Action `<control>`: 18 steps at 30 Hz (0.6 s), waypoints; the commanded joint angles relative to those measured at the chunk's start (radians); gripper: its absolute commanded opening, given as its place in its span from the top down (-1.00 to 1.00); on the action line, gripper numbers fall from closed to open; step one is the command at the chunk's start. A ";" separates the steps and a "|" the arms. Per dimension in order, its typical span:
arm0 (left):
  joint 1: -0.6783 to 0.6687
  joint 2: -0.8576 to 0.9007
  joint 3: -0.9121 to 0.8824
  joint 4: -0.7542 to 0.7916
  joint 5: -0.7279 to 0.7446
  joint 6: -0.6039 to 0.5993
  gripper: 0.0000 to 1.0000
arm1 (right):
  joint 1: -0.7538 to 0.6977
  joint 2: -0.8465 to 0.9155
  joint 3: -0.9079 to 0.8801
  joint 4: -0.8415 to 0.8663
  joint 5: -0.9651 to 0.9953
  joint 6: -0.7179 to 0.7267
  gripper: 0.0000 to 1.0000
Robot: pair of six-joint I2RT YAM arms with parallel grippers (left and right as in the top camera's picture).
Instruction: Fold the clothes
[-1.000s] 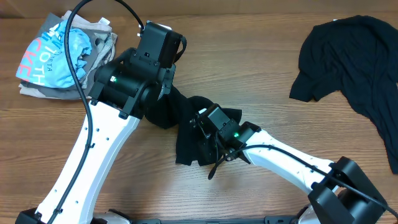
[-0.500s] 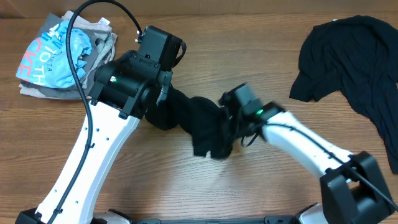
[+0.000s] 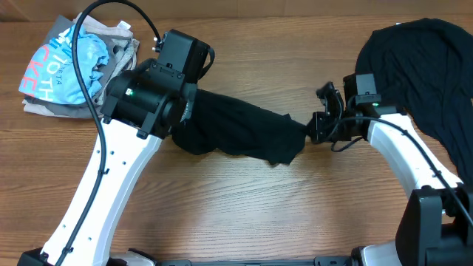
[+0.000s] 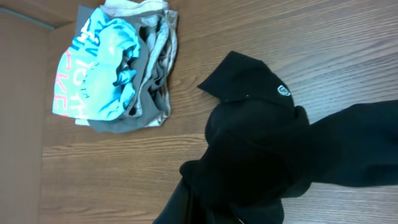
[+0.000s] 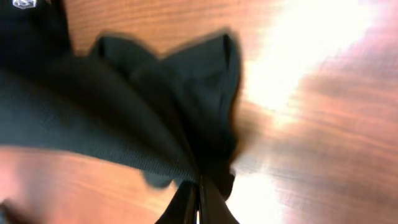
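Observation:
A black T-shirt is stretched in a band across the middle of the table between my two grippers. My left gripper is shut on its left end, the jaws buried in cloth in the left wrist view, where the shirt's small white logo shows. At the shirt's right end my right gripper is pinched shut on a bunched edge of the fabric, its fingertips pressed together. A second black T-shirt lies crumpled at the far right.
A pile of light blue and grey clothes sits at the far left corner, also seen in the left wrist view as a pile. The right arm's link runs along the right side. Bare wood lies in front.
My right gripper has pulled its end of the black T-shirt to the right and away from me, drawing the bunched cloth out into a long band. The left arm has barely moved.

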 commanded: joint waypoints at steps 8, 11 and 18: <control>0.072 -0.058 0.026 -0.046 -0.061 -0.105 0.92 | -0.043 -0.257 0.317 -0.411 0.002 0.021 0.92; 0.073 -0.102 0.026 -0.048 -0.060 -0.106 0.92 | -0.065 -0.348 0.339 -0.466 0.006 0.031 0.92; 0.073 -0.246 0.026 -0.059 -0.023 -0.112 0.92 | -0.070 -0.533 0.342 -0.586 0.025 0.046 0.92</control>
